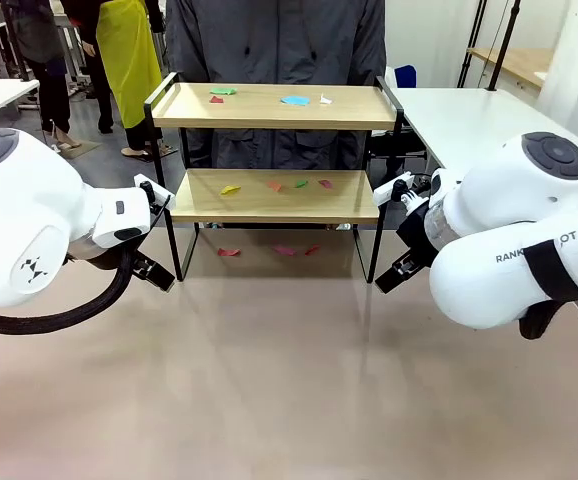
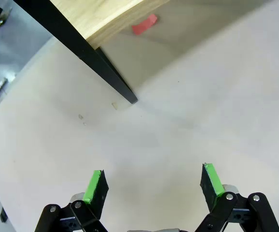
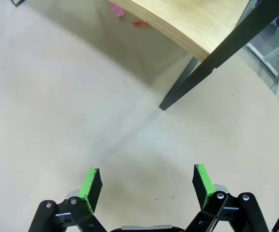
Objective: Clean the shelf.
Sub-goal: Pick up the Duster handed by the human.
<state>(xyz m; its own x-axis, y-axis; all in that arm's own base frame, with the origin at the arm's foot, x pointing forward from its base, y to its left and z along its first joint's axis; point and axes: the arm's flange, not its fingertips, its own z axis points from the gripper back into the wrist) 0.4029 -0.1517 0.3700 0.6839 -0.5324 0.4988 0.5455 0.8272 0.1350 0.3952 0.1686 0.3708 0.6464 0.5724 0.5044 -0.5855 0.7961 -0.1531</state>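
Fingers point(image 2: 95, 187) of left gripper point(image 2: 153, 186) and right gripper point(image 3: 148, 186) spread, empty; a low reach may strike the shelf point(image 1: 269, 206) legs, scattering paper scraps point(image 1: 230, 189)

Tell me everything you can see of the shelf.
The shelf is a small two-tier rack: two light wooden boards set in a thin black metal frame with four legs and raised side rails. It stands upright, its legs on the far part of the beige tabletop, directly in front of the person. Small coloured scraps lie scattered on both boards, and a few more lie on the tabletop beneath the lower board.
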